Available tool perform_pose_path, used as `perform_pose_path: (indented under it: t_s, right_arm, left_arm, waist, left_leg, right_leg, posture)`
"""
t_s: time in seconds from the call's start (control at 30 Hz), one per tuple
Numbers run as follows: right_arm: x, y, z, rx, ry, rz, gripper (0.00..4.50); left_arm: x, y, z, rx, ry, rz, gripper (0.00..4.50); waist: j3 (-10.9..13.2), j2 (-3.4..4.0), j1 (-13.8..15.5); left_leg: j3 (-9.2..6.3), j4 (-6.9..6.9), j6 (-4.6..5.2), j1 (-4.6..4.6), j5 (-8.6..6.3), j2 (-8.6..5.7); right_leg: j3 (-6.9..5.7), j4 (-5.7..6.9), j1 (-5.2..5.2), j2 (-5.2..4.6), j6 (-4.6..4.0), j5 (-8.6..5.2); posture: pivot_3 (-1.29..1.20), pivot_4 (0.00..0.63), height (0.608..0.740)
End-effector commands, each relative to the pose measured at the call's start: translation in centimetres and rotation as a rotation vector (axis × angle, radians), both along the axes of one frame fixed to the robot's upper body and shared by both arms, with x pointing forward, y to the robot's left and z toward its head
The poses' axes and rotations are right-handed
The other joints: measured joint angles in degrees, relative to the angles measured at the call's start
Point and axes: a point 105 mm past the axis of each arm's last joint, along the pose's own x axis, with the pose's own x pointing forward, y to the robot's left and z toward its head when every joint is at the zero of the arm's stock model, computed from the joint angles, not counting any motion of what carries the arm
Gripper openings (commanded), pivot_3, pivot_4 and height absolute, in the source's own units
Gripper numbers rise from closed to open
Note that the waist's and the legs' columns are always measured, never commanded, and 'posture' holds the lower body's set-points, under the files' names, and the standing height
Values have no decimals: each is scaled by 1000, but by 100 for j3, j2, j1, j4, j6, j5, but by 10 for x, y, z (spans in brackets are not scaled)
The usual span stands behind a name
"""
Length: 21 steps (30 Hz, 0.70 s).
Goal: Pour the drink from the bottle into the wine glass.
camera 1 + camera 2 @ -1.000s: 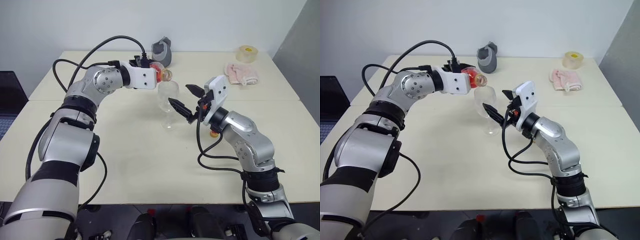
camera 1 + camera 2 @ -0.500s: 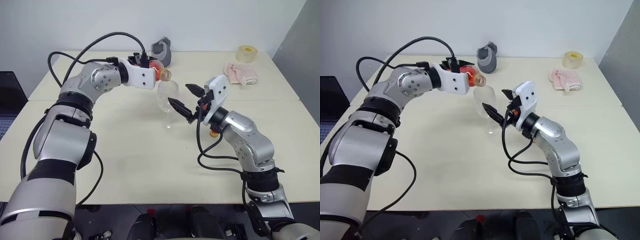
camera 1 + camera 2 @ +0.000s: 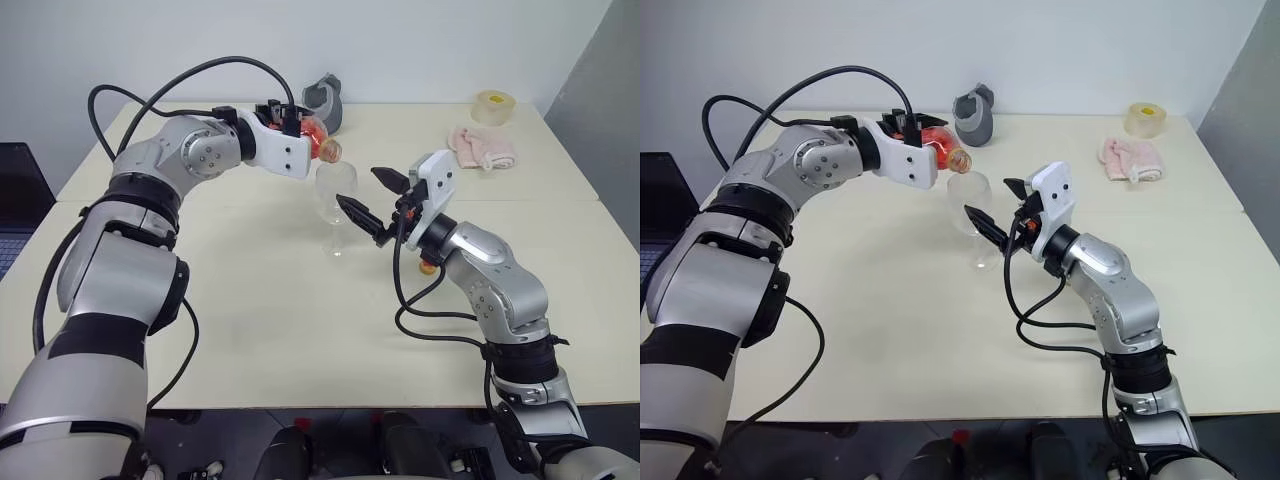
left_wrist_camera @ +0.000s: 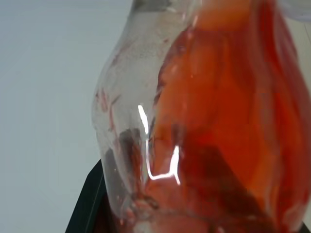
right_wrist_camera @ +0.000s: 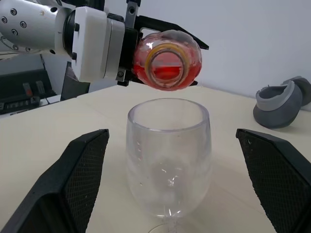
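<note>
The bottle [image 5: 166,67], pinched in the left gripper [image 3: 292,128], has been rolled further onto its side above the wine glass [image 5: 168,158]. No drink [image 4: 228,121] seems poured yet. The right gripper [image 5: 175,170] is spread short of the glass.

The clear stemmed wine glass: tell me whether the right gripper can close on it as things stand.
Not yet. The right gripper stands open with its black fingers short of the clear stemmed wine glass, nothing between them. The tilted clear plastic bottle sits above the rim, out of the way.
</note>
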Motion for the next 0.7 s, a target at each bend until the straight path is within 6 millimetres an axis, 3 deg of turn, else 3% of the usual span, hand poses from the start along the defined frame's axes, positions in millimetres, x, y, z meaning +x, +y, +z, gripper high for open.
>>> perform_pose_path:
  t_s: [0.03, 0.7]
  right_arm:
    - [-4, 2, 13, 6, -62, 14, 4500]
    - [-1, 0, 10, 0, -56, 10, 4500]
  left_arm:
    - [-4, 0, 35, -20, -101, -10, 1814]
    - [-5, 3, 42, 26, -167, -7, 1814]
  waist:
    - [0, 0, 0]
    - [0, 0, -1]
  left_leg:
    - [0, 0, 0, 0, 0, 0]
    - [-1, 0, 2, -1, 1, -7]
  right_leg:
    - [0, 0, 0, 0, 0, 0]
    - [2, 7, -5, -6, 1, -1]
  posture:
    - [0, 150, 740]
    - [0, 150, 740]
